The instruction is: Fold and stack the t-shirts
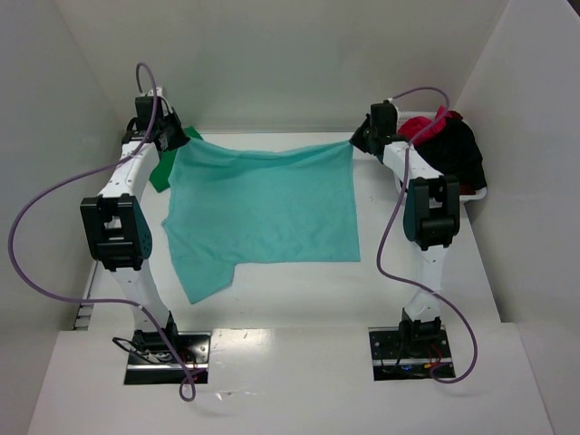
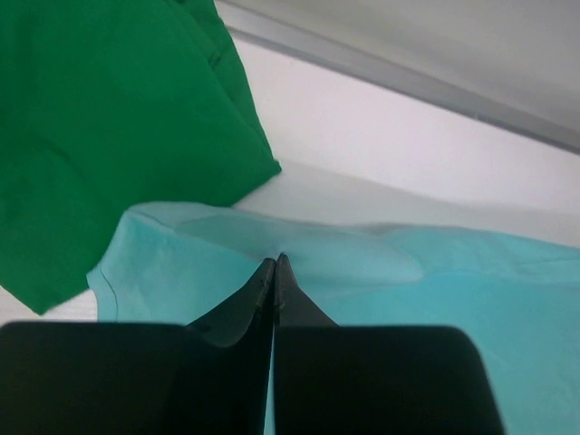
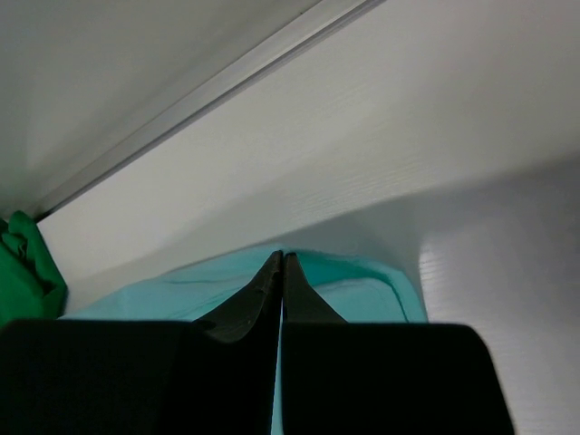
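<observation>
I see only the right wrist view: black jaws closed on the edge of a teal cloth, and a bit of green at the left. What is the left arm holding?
Observer: The left arm has its jaws shut on the other far corner of the same teal t-shirt, so the far edge hangs stretched between both arms.
Operator: And the rest of this shirt?
Observer: It lies spread on the table, one sleeve sticking out at the near left.
Operator: The green thing, what is it?
Observer: A dark green t-shirt, lying by the left jaws at the far left.
Operator: Are there more shirts?
Observer: Yes, red and black garments are piled in a white basket at the far right.
</observation>
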Tool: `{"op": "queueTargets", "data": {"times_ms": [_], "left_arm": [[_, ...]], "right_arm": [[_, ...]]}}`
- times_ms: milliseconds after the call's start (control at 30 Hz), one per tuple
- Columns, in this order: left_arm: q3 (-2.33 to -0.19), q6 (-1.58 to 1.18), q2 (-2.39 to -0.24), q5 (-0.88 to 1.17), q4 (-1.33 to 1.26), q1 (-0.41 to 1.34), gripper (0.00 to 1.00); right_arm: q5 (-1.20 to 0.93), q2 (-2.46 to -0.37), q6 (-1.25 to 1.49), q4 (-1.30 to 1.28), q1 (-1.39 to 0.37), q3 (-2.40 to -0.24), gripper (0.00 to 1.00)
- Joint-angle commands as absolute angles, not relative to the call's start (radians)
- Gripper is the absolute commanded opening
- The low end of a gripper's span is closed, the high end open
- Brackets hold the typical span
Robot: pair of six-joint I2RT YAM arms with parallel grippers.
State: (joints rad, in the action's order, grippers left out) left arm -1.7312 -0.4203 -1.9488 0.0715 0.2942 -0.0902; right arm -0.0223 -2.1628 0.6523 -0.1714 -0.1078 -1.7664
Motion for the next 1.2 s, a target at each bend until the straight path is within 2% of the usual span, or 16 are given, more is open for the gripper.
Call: {"op": "queueTargets", "data": {"times_ms": [0, 500, 1167], "left_arm": [[-1.704, -0.435, -1.871, 0.149, 0.390, -0.095, 0.00], [-1.325, -0.594, -1.649, 0.158, 0.479, -0.095, 0.00], [-1.191, -0.687, -1.690, 0.020, 0.334, -0.170, 0.00]], "right_arm": [[-0.017, -2.145, 0.624, -0.155, -0.100, -1.714, 0.00], [-0.033, -2.066, 0.624, -0.115, -0.100, -1.531, 0.00], [-0.043, -2.047, 0.632, -0.137, -0.100, -1.479, 0.00]]}}
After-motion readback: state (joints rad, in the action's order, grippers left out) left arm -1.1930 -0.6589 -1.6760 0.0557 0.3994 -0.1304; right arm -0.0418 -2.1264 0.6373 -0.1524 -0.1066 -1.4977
